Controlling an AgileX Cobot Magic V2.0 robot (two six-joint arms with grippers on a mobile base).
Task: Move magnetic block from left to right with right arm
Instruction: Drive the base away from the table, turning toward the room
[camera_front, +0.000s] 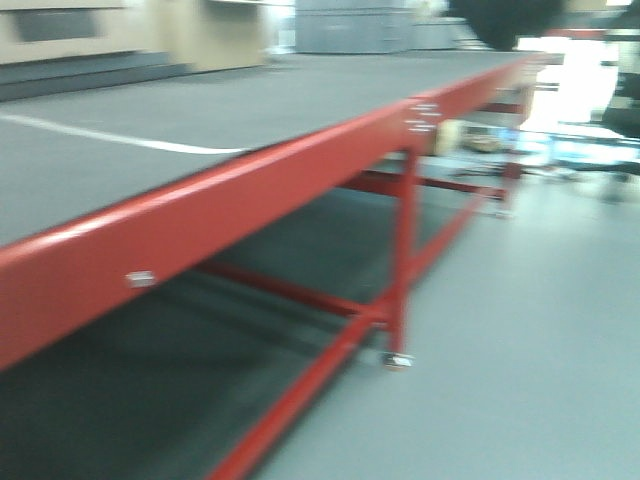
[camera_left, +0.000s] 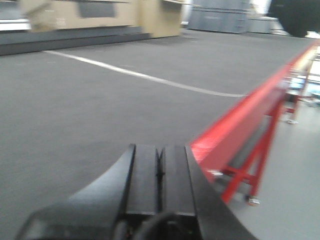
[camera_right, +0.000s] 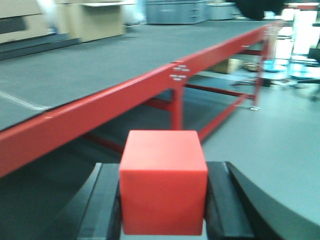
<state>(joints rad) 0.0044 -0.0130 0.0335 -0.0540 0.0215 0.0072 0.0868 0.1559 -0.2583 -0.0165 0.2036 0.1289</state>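
In the right wrist view a plain red cube, the magnetic block (camera_right: 163, 185), is clamped between the two black fingers of my right gripper (camera_right: 163, 200), which is shut on it. The block hangs in the air off the table's red edge, over the grey floor. In the left wrist view my left gripper (camera_left: 160, 157) is shut, its two black fingers pressed together with nothing between them, above the grey tabletop near the table's red edge. Neither gripper nor the block shows in the front view.
A long table with a grey top (camera_front: 220, 110) and a red frame rail (camera_front: 200, 220) runs diagonally, with a white line (camera_front: 110, 137) on it. Red legs (camera_front: 403, 260) stand on the grey floor. Grey crates (camera_front: 350, 28) and cardboard boxes (camera_right: 90, 20) sit at the far end.
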